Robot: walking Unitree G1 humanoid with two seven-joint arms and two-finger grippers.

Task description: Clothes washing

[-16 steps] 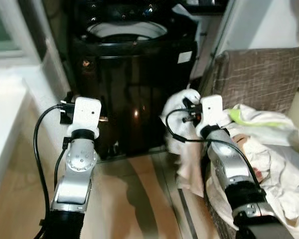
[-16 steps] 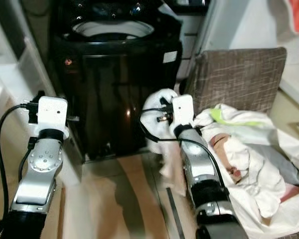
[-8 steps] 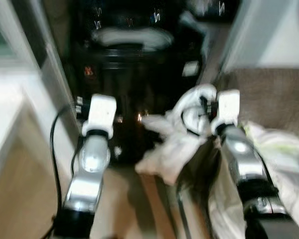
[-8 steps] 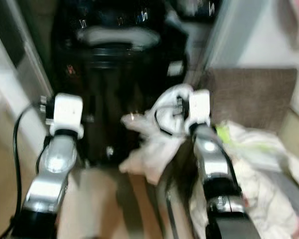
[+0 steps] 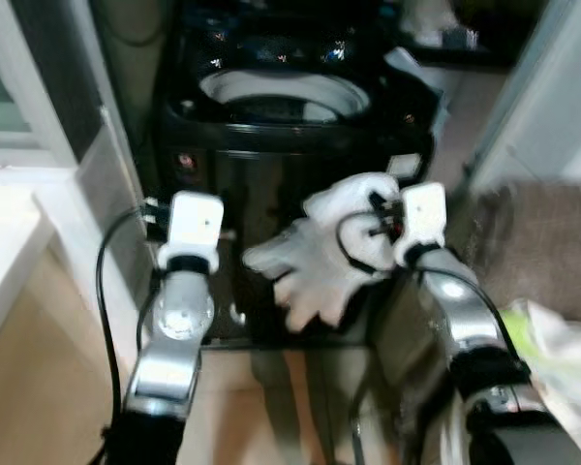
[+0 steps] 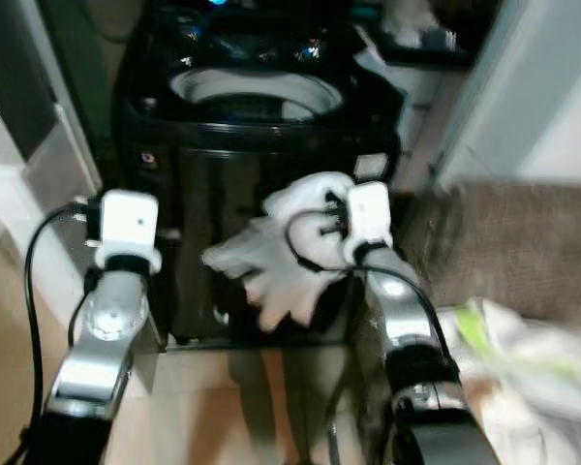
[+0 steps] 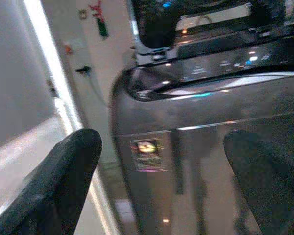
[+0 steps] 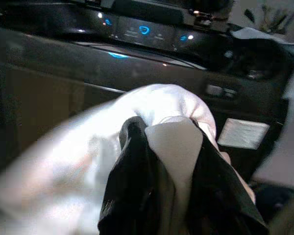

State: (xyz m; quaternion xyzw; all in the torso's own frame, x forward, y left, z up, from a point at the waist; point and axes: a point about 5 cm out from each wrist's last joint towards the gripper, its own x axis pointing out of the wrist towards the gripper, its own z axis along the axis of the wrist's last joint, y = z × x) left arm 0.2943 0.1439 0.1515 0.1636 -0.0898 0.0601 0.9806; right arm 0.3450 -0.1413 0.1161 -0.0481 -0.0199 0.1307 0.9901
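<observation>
A black top-loading washing machine (image 5: 290, 126) stands ahead with its lid up and its pale drum rim (image 5: 284, 95) showing. My right gripper (image 8: 169, 161) is shut on a white cloth (image 5: 320, 257), held in front of the machine's dark front panel, below the drum opening. The cloth hangs down and to the left of the gripper. My left gripper (image 7: 161, 181) is open with nothing between its black fingers (image 7: 63, 171), raised at the left beside the machine's front corner (image 7: 132, 142).
A brown woven laundry basket (image 5: 537, 242) stands at the right with white and green clothes (image 5: 562, 349) in it. A white ledge (image 5: 10, 232) and window frame run along the left. Tan floor (image 5: 39, 387) lies below. White items (image 5: 431, 19) sit behind the machine.
The whole view has shifted toward the washing machine. My right gripper has carried the white cloth away from the basket to the front of the machine.
</observation>
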